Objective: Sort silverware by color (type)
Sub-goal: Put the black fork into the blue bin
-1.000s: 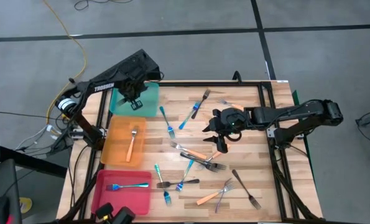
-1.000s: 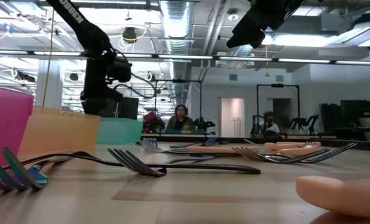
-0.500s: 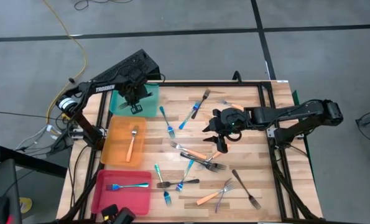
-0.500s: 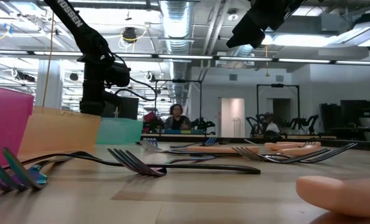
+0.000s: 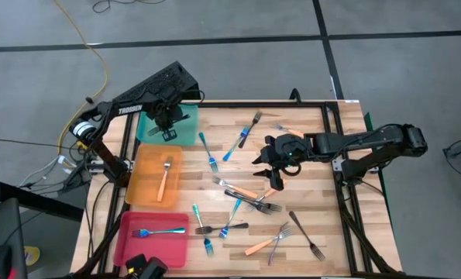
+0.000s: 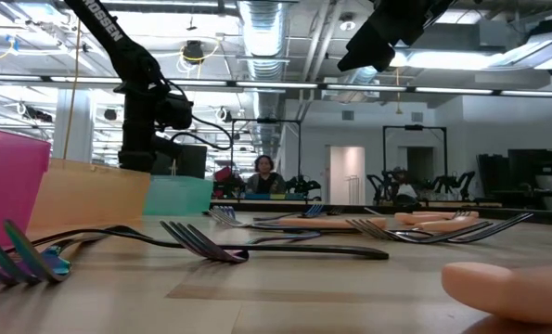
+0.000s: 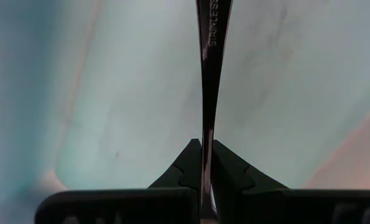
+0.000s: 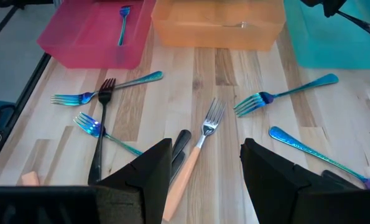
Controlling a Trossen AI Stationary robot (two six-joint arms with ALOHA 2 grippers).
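High view showed the left end effector (image 5: 166, 124) over the teal tray (image 5: 185, 128) at the far left of the tabletop (image 5: 307, 167), its fingers (image 7: 191, 163) clamped shut on a slim fork (image 7: 209, 68) stamped "STAINLESS". The tray floor filled the left wrist view behind the fork, so the fork hung inside or just above the tray; whether it touched could not be told. Its colour was hard to judge there: it looked dark metal. If it was not a dark one, dropping it in teal would missort it.

The pinch sat on a narrow edge of the handle, so the fork could swivel or slip before release, and a release from too high could bounce it off the tray wall.

The right end effector (image 8: 202, 163) hovered with its jaws half open and empty above an orange-handled fork (image 8: 197, 149) at mid-tabletop. A dark fork (image 8: 101, 127) and blue forks (image 8: 284, 93) lay close by, some crossing each other. Coming down there, it could catch a neighbour's handle or drag two forks at once.

The orange tray (image 5: 154, 177) and pink tray (image 5: 153, 232) each held one fork; the pink one's looked blue, possibly a sorting slip.
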